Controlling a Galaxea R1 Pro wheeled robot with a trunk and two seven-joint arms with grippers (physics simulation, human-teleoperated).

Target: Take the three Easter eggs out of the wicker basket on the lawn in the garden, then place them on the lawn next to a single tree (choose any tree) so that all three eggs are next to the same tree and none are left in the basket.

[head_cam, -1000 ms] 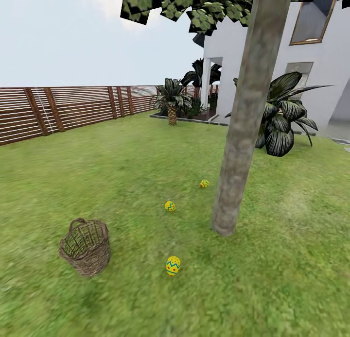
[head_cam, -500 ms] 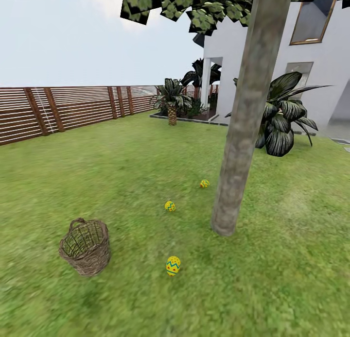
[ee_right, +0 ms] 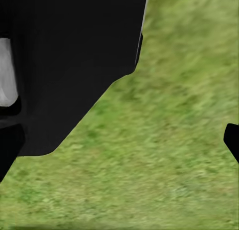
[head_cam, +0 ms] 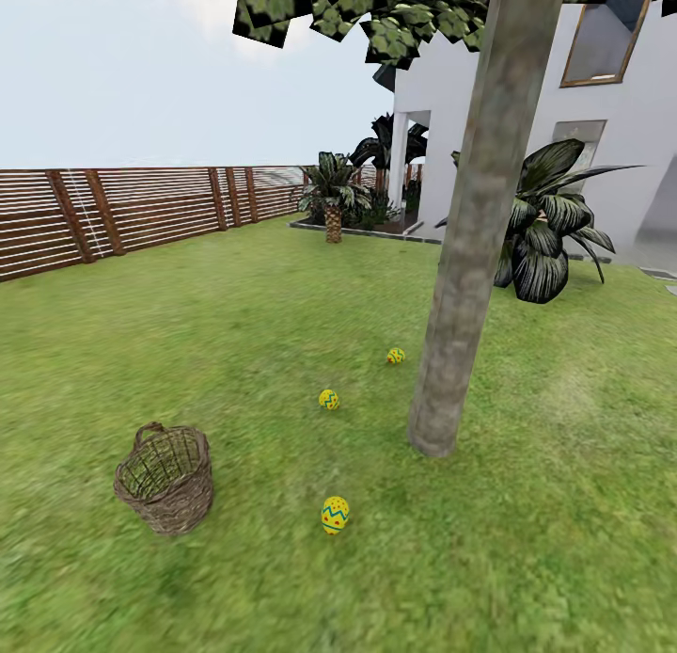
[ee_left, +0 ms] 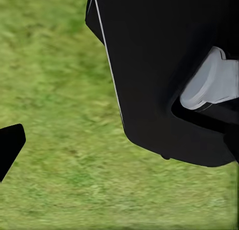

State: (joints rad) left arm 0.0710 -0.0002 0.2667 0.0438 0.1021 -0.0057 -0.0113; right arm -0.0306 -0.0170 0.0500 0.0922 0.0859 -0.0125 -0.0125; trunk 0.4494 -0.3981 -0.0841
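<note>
While 3 eggs (head_cam: 335,515) lie near tree (head_cam: 461,286), basket (head_cam: 165,477) apart, gripper states unclear.

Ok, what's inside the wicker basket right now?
Through its open mouth the wicker basket looks empty; the near wall hides its very bottom. Three Easter eggs lie on the lawn.

Glossy black rounded body shell (ee_left: 164,75) with pale grey insert (ee_left: 211,85)

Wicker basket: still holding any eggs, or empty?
Looks empty: the wicker basket shows bare weave inside, and three Easter eggs lie on the lawn.
</note>
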